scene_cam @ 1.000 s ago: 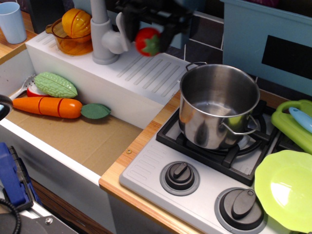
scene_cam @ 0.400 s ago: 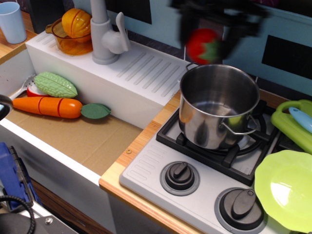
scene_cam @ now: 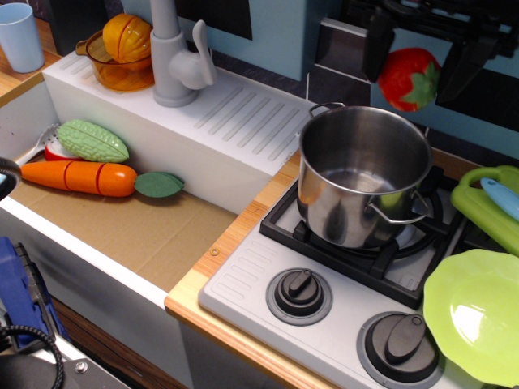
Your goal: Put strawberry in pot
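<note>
The strawberry [scene_cam: 408,79] is glossy red with a green cap on its right side. My gripper [scene_cam: 423,55] is shut on it, black fingers on either side, holding it in the air above the far rim of the pot. The pot [scene_cam: 363,174] is a shiny steel stockpot with wire loop handles, standing empty on the rear left burner of the toy stove.
A grey faucet [scene_cam: 174,57] and an orange bowl with an orange fruit [scene_cam: 123,50] stand on the white sink ledge. A carrot [scene_cam: 81,177], a green vegetable [scene_cam: 92,140] and a radish lie in the sink. Green plates [scene_cam: 474,312] lie at the right. A blue cup [scene_cam: 20,36] stands far left.
My gripper has carried the strawberry to the right, from beside the faucet to above the pot's far rim. The pot and other things have not moved.
</note>
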Robot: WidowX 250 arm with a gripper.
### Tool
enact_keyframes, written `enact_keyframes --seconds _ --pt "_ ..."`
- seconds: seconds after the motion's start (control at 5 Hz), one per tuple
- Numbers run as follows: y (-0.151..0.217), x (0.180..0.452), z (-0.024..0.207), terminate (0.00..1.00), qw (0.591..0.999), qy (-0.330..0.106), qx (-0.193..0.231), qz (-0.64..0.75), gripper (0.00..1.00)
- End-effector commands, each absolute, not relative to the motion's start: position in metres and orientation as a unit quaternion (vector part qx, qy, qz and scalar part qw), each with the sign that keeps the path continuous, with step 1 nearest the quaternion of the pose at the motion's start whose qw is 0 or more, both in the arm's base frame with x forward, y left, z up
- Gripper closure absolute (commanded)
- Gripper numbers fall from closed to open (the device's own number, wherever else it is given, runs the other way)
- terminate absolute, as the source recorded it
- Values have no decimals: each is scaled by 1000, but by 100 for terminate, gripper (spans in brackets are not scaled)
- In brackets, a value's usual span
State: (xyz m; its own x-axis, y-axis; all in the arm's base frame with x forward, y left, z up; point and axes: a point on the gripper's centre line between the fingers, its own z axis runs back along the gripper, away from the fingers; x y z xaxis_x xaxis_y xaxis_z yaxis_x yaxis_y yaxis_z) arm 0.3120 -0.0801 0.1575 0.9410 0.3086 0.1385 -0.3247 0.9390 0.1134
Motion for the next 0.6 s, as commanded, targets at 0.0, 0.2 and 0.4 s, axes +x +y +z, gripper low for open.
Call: enact_keyframes --seconds 0.0,0.2,0.4 --pt "-81 312 177 0 982 -89 51 161 0" --pt "-81 312 177 0 982 -89 51 161 0" --pt "-81 312 177 100 982 -89 51 161 0"
